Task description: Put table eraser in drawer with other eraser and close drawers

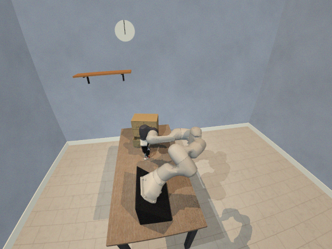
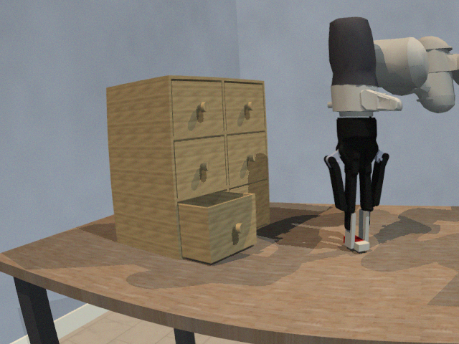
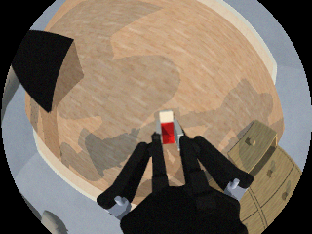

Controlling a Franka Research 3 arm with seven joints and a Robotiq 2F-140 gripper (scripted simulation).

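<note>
The eraser [image 2: 361, 246] [image 3: 167, 133], red with a white end, lies on the table. My gripper [image 1: 146, 157] [image 2: 358, 239] [image 3: 167, 126] points straight down over it, its fingertips low on both long sides. It looks shut on the eraser, at table height. The small wooden chest [image 1: 146, 118] [image 2: 140, 159] [image 3: 266, 195] stands upright, away from the gripper. Its bottom left drawer [image 1: 136, 142] [image 2: 233, 229] [image 3: 253, 138] is pulled part way out and looks level; its contents are hidden. The other drawers in view look pushed in; the bottom right one is partly hidden.
The black base block [image 1: 152, 212] [image 3: 44, 63] of the arm stands on the table [image 1: 120, 225] [image 2: 237, 296] [image 3: 141, 44], on the gripper's side away from the chest. The open drawer sticks out towards the gripper, with a space between them. The wall shelf [image 1: 103, 73] is far above.
</note>
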